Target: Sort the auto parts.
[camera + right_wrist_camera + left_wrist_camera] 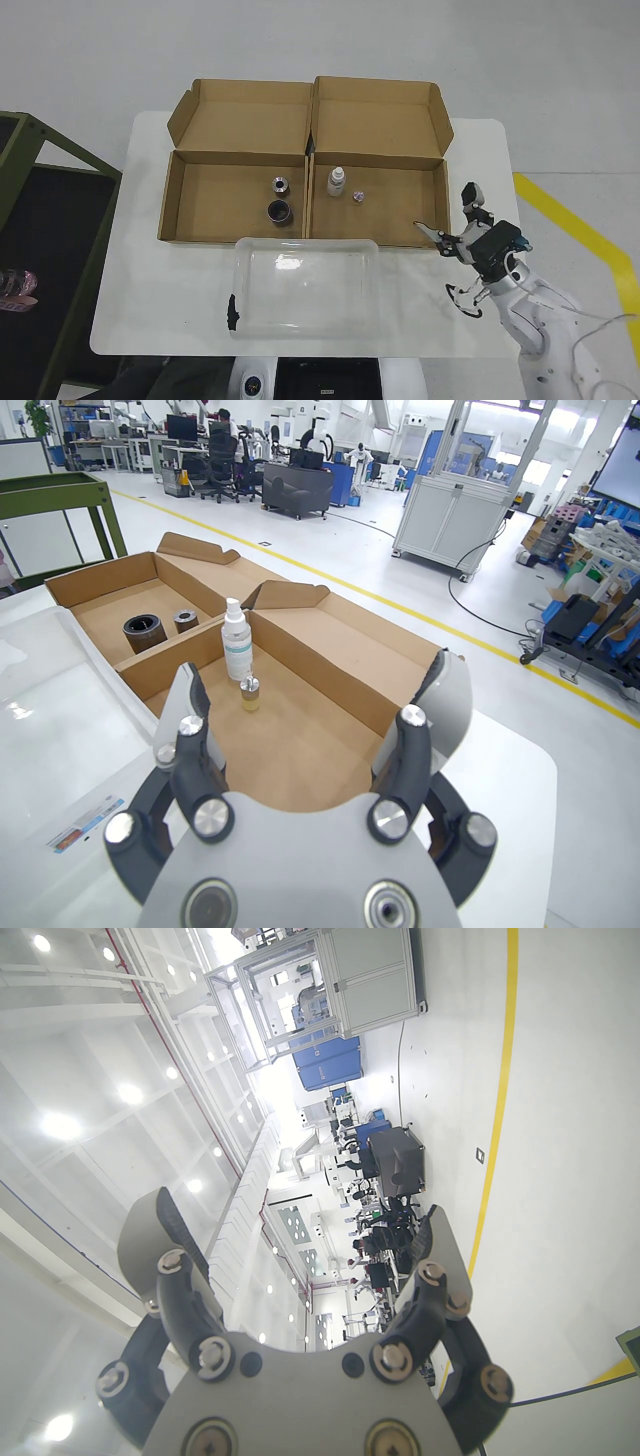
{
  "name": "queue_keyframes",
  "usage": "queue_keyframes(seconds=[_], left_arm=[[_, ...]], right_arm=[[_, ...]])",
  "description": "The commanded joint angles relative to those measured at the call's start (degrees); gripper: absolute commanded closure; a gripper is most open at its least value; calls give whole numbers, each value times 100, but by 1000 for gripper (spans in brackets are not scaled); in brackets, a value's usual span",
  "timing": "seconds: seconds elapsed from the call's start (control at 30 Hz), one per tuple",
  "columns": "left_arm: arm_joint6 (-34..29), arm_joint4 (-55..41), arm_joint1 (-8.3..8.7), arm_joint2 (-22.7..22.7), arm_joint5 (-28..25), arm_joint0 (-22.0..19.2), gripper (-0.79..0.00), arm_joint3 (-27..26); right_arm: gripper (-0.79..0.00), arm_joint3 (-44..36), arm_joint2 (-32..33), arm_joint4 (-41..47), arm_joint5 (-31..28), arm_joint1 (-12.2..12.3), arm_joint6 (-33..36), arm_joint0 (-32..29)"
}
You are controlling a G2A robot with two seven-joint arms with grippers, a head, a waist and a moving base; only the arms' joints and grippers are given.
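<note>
Bench (480, 160): white, carrying two open cardboard cartons side by side, lids folded back away from the robot.

Clear bin (305, 285): sits just in front of both cartons, touching or nearly touching their front walls. A small black piece (232, 312), too small to identify, is at its left front corner.

Left carton (215, 200): holds two parts close to the shared dividing wall.

Right carton (400, 205): holds two items near the same wall.

Right gripper (320, 680): at the right carton's right front corner, facing along the carton. Jaws apart, nothing between them.

Left gripper (300, 1213): pointed out into the hall. Jaws apart, empty.

Spray bottle (237, 642): right carton, upright, long axis vertical, nozzle up.

Dark sleeve (144, 633): left carton, upright, bore open upward.

Small ring (185, 621): just beyond the dark sleeve, apart from it, bore upward.

Vial (250, 695): just beside the spray bottle, upright, metal cap up.
</note>
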Motion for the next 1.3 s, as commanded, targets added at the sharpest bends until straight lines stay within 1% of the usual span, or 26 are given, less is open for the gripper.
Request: queue_keyframes(seconds=[0.0, 0.1, 0.17, 0.2, 0.63, 1.27], left_arm=[[0, 0, 0, 0, 0, 0, -785, 0], [0, 0, 0, 0, 0, 0, -785, 0], [0, 0, 0, 0, 0, 0, -785, 0], [0, 0, 0, 0, 0, 0, -785, 0], [0, 0, 0, 0, 0, 0, -785, 0], [0, 0, 0, 0, 0, 0, -785, 0]], right_arm=[[-714, 1, 95, -19, 44, 11, -102, -131], [-730, 19, 236, -13, 80, 27, -242, -306], [-754, 42, 321, -18, 92, 37, -320, -397], [-785, 50, 357, -12, 105, 41, -360, -440], [-785, 156, 550, -20, 227, 82, -554, -738], [-785, 156, 550, -20, 227, 82, -554, -738]])
